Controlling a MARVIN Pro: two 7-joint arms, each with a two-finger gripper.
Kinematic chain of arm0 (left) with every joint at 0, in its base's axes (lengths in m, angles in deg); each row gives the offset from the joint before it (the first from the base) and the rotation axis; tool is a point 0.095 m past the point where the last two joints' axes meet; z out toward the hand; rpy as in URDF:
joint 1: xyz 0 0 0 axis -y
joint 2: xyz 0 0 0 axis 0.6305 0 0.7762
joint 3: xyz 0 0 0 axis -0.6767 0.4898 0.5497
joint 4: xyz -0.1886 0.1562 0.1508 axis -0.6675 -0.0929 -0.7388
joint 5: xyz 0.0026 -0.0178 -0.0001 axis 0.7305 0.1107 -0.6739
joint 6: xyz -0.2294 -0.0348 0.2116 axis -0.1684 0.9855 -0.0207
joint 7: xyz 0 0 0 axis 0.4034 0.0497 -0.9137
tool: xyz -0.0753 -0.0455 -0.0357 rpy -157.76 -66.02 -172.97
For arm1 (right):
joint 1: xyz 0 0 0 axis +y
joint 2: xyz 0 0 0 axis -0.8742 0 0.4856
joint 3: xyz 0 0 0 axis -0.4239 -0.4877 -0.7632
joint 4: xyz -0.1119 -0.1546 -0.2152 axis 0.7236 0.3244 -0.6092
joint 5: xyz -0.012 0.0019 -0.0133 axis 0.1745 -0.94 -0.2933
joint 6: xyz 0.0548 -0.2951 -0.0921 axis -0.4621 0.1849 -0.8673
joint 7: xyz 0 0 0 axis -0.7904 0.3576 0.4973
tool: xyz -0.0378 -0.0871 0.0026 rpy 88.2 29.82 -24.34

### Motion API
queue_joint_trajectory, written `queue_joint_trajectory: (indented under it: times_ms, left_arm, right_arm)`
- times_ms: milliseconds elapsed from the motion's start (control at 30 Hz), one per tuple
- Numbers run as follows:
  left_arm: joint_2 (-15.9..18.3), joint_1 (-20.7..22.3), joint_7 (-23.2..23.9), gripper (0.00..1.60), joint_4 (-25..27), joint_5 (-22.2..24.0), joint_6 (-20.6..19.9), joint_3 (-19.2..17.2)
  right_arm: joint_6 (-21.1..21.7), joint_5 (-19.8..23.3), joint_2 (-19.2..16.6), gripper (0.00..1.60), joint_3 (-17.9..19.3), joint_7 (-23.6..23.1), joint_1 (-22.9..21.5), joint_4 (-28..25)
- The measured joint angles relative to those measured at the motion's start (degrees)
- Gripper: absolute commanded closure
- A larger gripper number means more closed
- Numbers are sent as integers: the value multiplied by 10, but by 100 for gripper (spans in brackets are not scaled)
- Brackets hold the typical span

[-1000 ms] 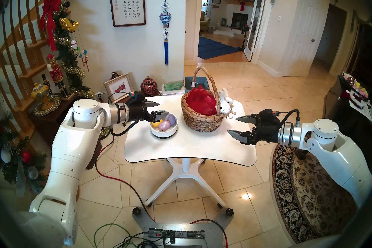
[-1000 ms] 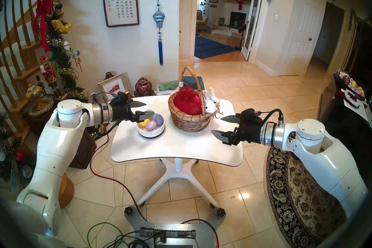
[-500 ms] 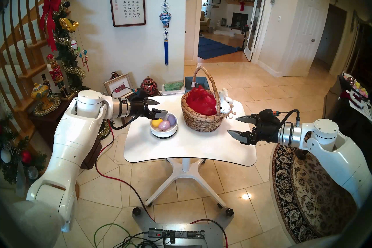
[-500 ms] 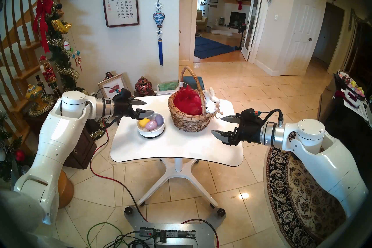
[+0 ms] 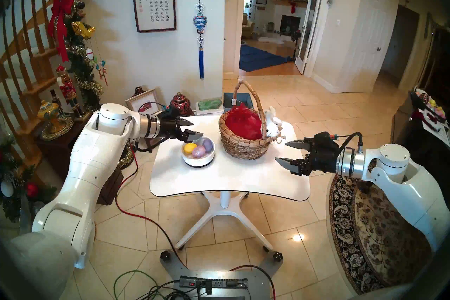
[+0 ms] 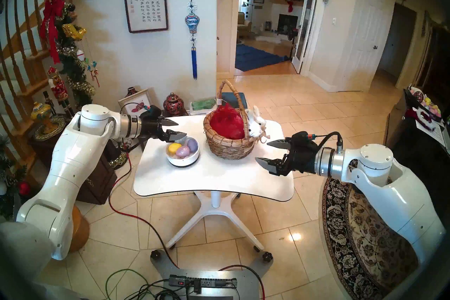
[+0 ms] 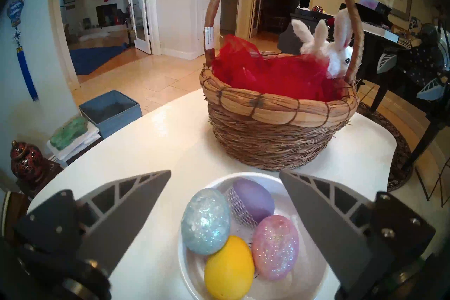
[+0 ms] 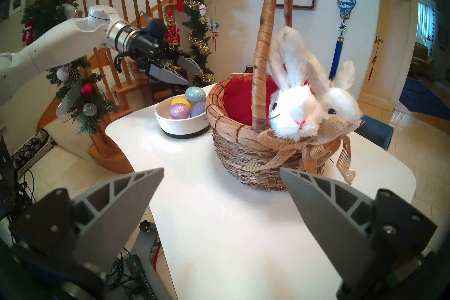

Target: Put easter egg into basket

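On the white table, the wicker basket stands beside the white bowl holding four Easter eggs. The left gripper hovers above, fingers wide, empty; the right gripper likewise. Best to descend squarely over one egg, closing gently.

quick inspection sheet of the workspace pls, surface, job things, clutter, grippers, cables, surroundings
surface: white table, mostly bare.
job things: four eggs, blue glitter egg, purple egg, pink glitter egg and yellow egg, all in the white bowl; basket beside it holds only red tissue; plush bunnies on its rim.
clutter: nothing seen on the table.
grippers: left gripper open above the bowl, empty; right gripper open, empty, beside the basket.
cables: red cable on the floor; power strip.
surroundings: staircase, rug.
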Motion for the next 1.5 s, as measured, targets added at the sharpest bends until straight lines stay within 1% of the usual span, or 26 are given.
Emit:
queue_joint_trajectory:
  times_ms: [333,800,1133,1500]
  left_arm:
    - [-2,33,19,0,-42,-22,16,24]
    - [3,59,48,0,-80,-40,38,43]
    - [7,71,63,0,-97,-43,47,49]
    - [8,75,68,0,-99,-48,53,58]
  right_arm:
    - [0,0,0,0,0,0,0,0]
    - [0,0,0,0,0,0,0,0]
    - [0,0,0,0,0,0,0,0]
    - [0,0,0,0,0,0,0,0]
